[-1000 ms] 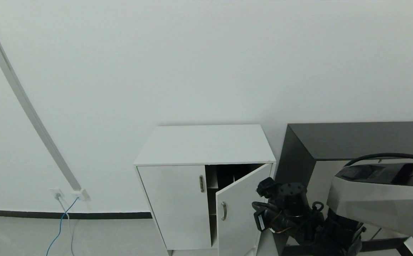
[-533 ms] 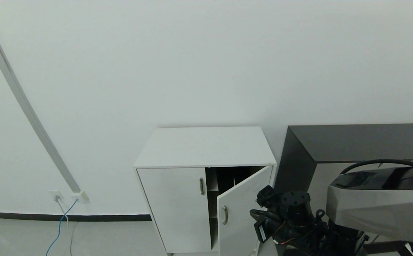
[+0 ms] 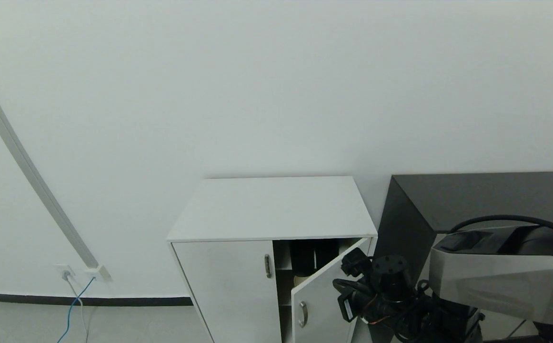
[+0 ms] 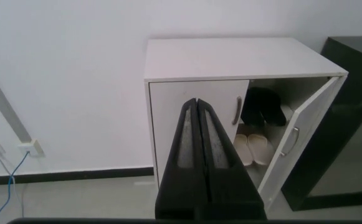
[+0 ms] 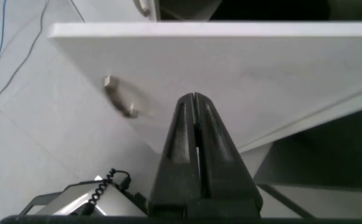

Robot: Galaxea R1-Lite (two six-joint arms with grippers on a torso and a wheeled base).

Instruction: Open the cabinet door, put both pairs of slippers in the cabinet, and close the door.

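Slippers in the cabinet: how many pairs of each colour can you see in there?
Black pair: 1
Cream pair: 1
Total: 2 pairs, on separate shelves of the cabinet, black above cream, behind the half-open door.

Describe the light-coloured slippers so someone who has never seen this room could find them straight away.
Start at the white cabinet against the wall, beside the dark table. Its right door stands ajar, and two pairs of slippers show through the gap. The cream slippers lie side by side on the lower level, directly under the black pair; they are the pale ones.
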